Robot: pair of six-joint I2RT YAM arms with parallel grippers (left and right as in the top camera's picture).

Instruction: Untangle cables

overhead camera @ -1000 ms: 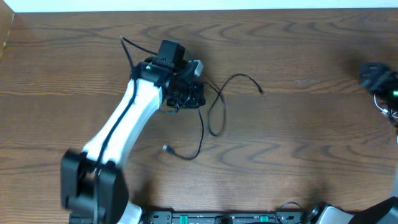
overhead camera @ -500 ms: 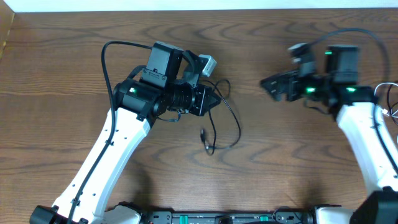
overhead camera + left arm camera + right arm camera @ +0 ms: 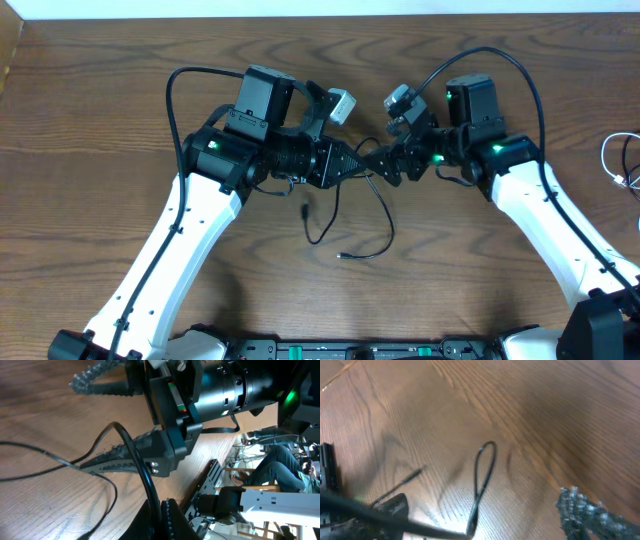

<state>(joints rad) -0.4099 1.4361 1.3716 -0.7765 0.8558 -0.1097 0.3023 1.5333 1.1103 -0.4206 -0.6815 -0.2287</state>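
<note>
The black cable point(image 3: 385, 215) hangs from my left gripper point(image 3: 358, 160), which is shut on it. In the left wrist view the cord point(image 3: 142, 467) runs up out of my closed jaws point(image 3: 161, 521). Its two plug ends point(image 3: 342, 256) hang in the air above the table. My right gripper point(image 3: 386, 164) faces the left one tip to tip and is open. Its two fingers are spread in the left wrist view, and the black cord loops over the lower one point(image 3: 127, 459). A loop of the cord point(image 3: 484, 472) shows between the fingers of my right gripper point(image 3: 480, 506). The white cable point(image 3: 620, 165) lies at the far right edge.
The wooden table point(image 3: 480, 260) carries nothing else. The thick black arm wires arc above both wrists point(image 3: 180, 85). The rail of the robot base point(image 3: 350, 350) runs along the front edge.
My right gripper has moved left until it meets the left gripper at the black cable. The hanging cord has shifted, and one plug now hangs lower in the overhead view.
</note>
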